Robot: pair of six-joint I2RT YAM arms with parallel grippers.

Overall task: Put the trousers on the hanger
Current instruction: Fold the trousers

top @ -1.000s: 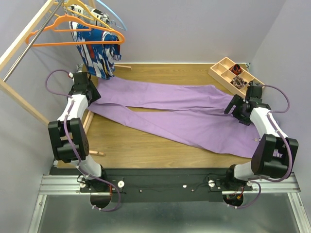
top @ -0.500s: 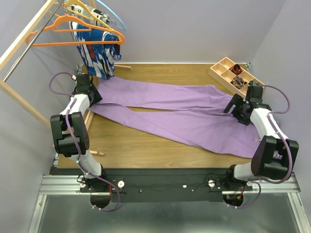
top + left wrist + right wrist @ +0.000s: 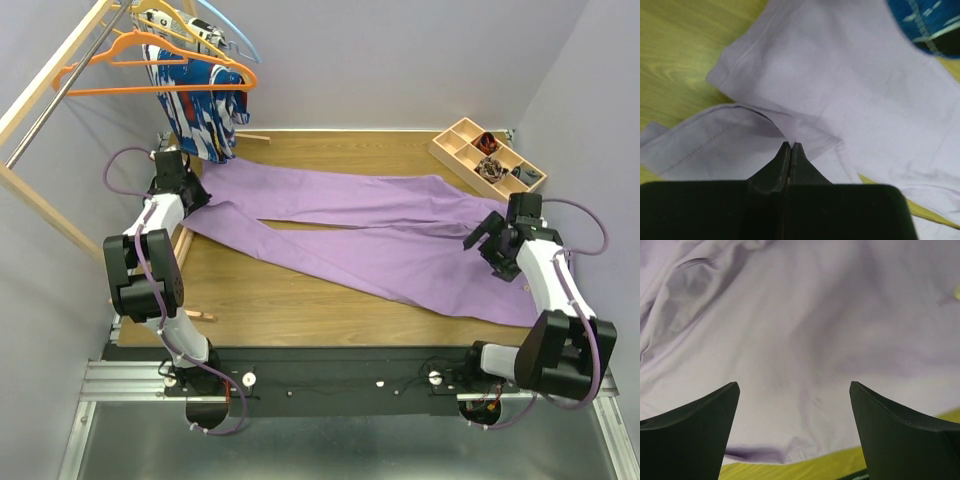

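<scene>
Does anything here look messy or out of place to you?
Slightly. The trousers lie splayed flat across the table. By the left claw, the cloth near one leg end is folded over on itself, and the shut claw is pinching that crease. Nothing looks spilled or torn.

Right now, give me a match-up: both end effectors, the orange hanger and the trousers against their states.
1 left end effector
2 right end effector
3 hanger
4 trousers

a spread on the table
b open, holding nothing
c hanging on the rail
d shut on a trouser leg end

Pairs: 1-d, 2-b, 3-c, 4-a
</scene>
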